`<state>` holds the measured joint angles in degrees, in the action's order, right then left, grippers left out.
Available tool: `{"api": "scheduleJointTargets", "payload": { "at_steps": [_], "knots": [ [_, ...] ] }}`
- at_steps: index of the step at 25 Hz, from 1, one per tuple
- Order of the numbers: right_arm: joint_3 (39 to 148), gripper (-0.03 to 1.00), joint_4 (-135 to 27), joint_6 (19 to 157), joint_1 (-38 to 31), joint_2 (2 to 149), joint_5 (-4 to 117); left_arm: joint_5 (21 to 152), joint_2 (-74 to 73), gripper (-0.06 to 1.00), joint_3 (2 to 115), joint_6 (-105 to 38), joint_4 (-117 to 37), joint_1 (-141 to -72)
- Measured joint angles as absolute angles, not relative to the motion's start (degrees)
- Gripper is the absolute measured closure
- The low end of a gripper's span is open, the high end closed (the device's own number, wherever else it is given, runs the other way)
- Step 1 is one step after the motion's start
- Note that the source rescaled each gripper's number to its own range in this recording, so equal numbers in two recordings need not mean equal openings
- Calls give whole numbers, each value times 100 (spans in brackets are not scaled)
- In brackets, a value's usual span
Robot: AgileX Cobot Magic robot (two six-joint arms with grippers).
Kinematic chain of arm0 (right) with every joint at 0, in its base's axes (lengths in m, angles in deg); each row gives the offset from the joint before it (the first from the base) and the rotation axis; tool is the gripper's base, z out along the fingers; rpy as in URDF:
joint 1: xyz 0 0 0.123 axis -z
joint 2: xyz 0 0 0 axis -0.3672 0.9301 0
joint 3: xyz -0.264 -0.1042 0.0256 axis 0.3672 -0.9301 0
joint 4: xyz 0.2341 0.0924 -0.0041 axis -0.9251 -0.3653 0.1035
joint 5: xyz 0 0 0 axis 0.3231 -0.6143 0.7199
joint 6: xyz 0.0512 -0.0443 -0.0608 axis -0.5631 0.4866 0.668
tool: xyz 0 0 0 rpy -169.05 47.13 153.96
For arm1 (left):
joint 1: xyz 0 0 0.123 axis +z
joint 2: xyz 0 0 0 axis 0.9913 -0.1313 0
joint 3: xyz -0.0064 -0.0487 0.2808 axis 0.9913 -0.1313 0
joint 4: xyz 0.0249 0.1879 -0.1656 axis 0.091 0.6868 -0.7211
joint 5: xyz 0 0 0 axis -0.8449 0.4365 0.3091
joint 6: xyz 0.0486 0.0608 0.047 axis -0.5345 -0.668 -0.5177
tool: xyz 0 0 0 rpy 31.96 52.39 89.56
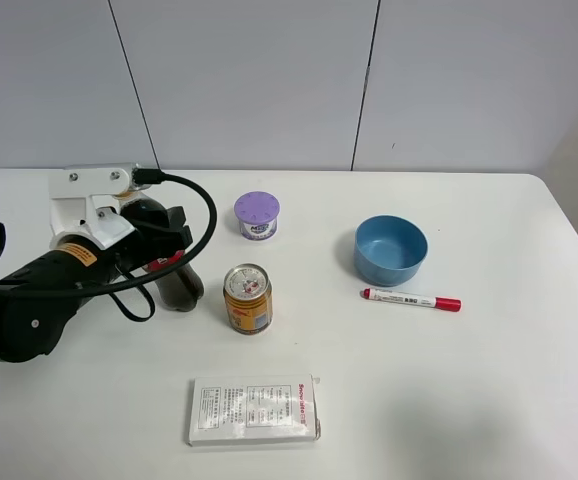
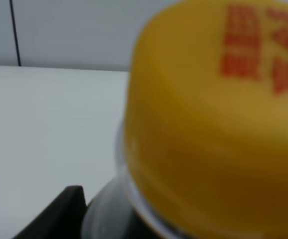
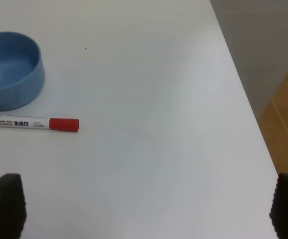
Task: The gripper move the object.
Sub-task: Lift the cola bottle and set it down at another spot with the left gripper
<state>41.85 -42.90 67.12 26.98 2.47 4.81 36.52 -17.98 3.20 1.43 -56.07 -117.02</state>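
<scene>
The cola bottle [image 1: 181,288] stands on the white table at the left, its dark lower part and a bit of red label showing under my left gripper [image 1: 159,240]. The black jaws sit on either side of the bottle's upper body and appear closed on it. In the left wrist view the yellow-orange cap [image 2: 218,124] fills most of the picture, very close and blurred, with one black finger [image 2: 59,214] against the bottle's shoulder. My right gripper [image 3: 144,209] is open and empty above bare table; it is out of the exterior high view.
An orange drink can [image 1: 247,297] stands just right of the bottle. A purple-lidded tub [image 1: 257,214] is behind it. A blue bowl [image 1: 390,250] and a red-capped marker [image 1: 411,299] lie to the right. A white box [image 1: 254,409] lies in front. The table's right edge [image 3: 248,99] is near the right gripper.
</scene>
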Motion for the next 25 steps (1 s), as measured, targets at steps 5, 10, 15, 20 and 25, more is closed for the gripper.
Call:
{"api": "scheduleJointTargets", "payload": {
  "at_steps": [5,10,15,20,25],
  "knots": [
    [4185,-3,-4290,6712,2698,247,481,3671,-1708,91,325,55,-5376,-11702],
    [4185,-3,-4290,6712,2698,247,481,4043,-1627,92,865,-279,-4968,-11702],
    [4185,-3,-4290,6712,2698,247,481,4740,-1613,93,1587,-607,-4618,-11702],
    [4185,-3,-4290,6712,2698,247,481,5698,-1613,93,2368,-1033,-4481,-11702],
    [4185,-3,-4290,6712,2698,247,481,6818,-1684,94,3228,-1070,-3896,-11702]
  ]
}}
